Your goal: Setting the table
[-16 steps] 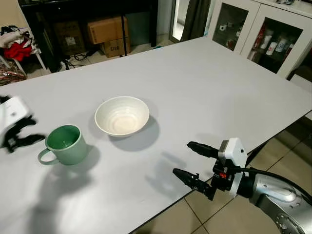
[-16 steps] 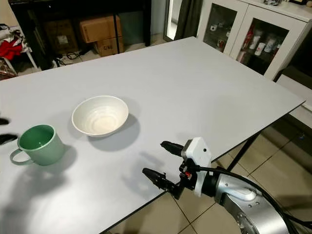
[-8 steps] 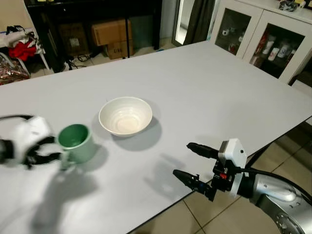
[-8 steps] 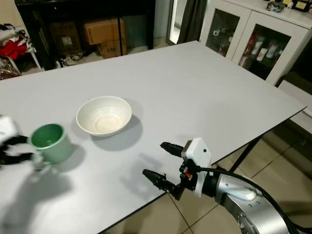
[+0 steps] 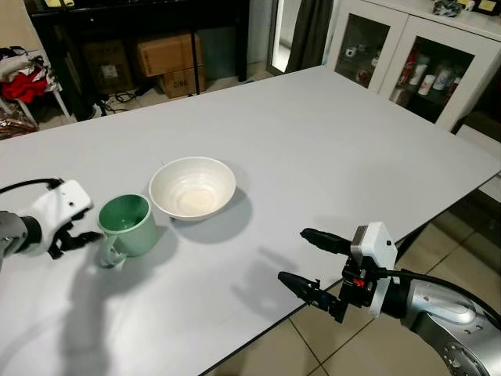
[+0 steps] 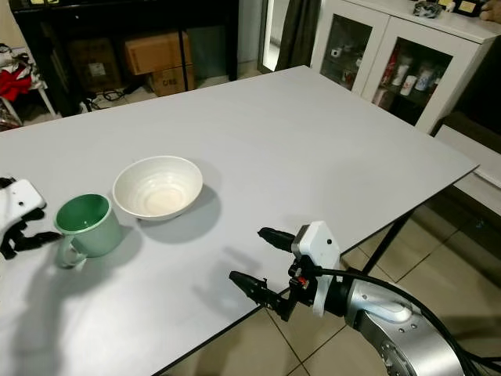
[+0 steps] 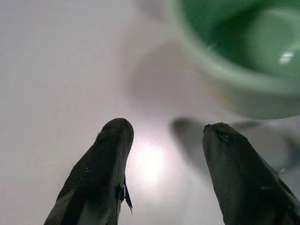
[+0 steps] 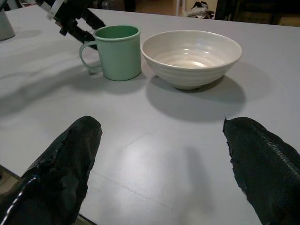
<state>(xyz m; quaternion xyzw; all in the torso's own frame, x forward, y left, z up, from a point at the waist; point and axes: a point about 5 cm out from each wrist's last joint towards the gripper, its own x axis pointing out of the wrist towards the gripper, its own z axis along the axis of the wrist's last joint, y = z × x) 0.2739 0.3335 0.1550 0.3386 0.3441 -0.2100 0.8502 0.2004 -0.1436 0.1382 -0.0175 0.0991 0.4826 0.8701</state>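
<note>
A green mug (image 5: 129,225) stands upright on the grey table (image 5: 329,149), its handle turned toward the near-left. Close beside it on the right sits an empty white bowl (image 5: 192,186). My left gripper (image 5: 76,238) is just left of the mug, open, with nothing between its fingers (image 7: 105,159). The mug (image 7: 243,56) lies just beyond the fingertips. My right gripper (image 5: 294,255) hovers open over the table's near edge, pointing at the bowl (image 8: 191,56) and the mug (image 8: 118,50) from a distance.
The table's near edge runs diagonally under my right arm, with tiled floor (image 5: 368,345) below. White glass-door cabinets (image 5: 415,63) stand at the back right. Cardboard boxes (image 5: 164,55) sit under a dark shelf behind the table.
The left gripper came in from the left and pushed or carried the mug closer to the bowl; its fingers now stand apart beside the handle. The right arm has not moved.
</note>
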